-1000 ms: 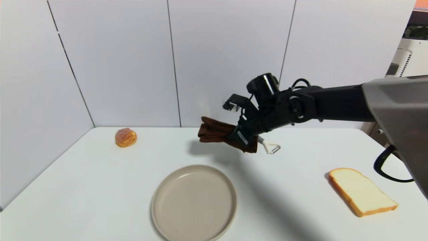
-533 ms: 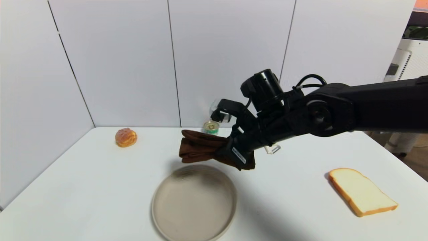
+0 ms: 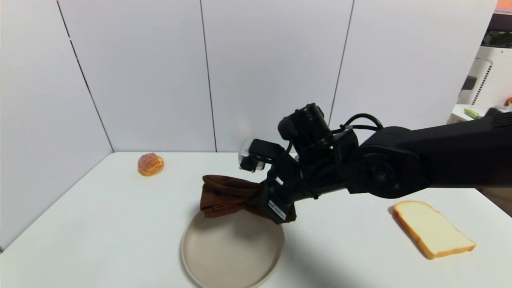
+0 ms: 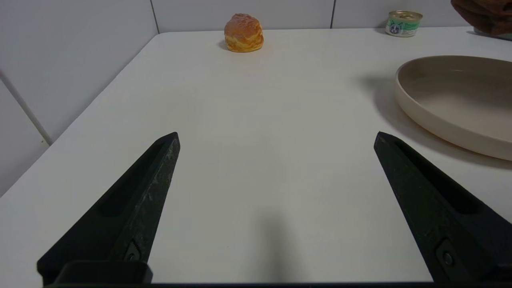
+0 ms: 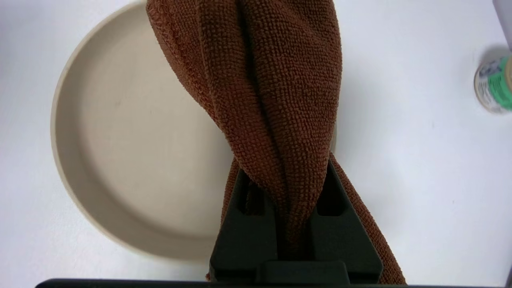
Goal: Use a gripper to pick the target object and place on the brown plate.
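Observation:
My right gripper [image 3: 260, 196] is shut on the dark brown folded cloth [image 3: 224, 195] and holds it just above the far rim of the beige plate [image 3: 232, 250]. In the right wrist view the cloth [image 5: 268, 88] hangs bunched between the black fingers [image 5: 248, 224], with the plate [image 5: 120, 140] below it. My left gripper [image 4: 276, 138] is open and empty, low over the bare table, with the plate [image 4: 452, 104] off to one side. The cloth's edge shows in that view's corner [image 4: 484, 14].
A round pastry [image 3: 150, 164] sits at the table's far left. A white bread slice [image 3: 434, 234] lies at the right. A small green tin [image 4: 404, 23] stands near the back wall. White walls close the table's back and left.
My right gripper has carried the cloth toward me and leftward, from the table's back to just over the plate's far rim. The left gripper has not visibly moved.

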`<state>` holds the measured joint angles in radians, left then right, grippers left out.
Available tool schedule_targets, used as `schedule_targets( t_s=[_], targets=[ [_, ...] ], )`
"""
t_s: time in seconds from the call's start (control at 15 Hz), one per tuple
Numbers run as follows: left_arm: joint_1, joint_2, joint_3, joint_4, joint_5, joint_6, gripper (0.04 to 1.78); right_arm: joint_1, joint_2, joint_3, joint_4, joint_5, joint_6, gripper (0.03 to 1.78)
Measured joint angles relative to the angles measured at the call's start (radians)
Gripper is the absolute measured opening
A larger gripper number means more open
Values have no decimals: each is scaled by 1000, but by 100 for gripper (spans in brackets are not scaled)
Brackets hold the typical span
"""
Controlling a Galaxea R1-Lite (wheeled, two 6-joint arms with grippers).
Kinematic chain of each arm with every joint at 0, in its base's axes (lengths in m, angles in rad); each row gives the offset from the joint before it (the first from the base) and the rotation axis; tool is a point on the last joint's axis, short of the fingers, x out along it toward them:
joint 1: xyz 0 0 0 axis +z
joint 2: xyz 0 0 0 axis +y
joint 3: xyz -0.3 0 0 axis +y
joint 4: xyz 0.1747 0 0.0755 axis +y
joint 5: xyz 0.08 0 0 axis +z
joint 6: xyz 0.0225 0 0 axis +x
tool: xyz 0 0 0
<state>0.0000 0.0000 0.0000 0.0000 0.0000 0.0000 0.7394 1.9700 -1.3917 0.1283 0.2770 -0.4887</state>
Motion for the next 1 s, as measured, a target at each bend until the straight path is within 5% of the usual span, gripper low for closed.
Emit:
schedule_targets(
  t_s=[0.13, 0.4, 0.73, 1.0],
  targets=[
    [0, 0, 0, 0, 0, 0, 175, 7, 14, 15, -36, 0, 1, 21],
    [0, 0, 0, 0, 0, 0, 175, 21, 24, 29, -42, 0, 13, 82],
    [0, 0, 0, 0, 0, 0, 175, 21, 2, 36, -31, -2, 33, 125],
    [0, 0, 0, 0, 0, 0, 175, 5, -81, 36, -20, -9, 184, 143]
  ],
)
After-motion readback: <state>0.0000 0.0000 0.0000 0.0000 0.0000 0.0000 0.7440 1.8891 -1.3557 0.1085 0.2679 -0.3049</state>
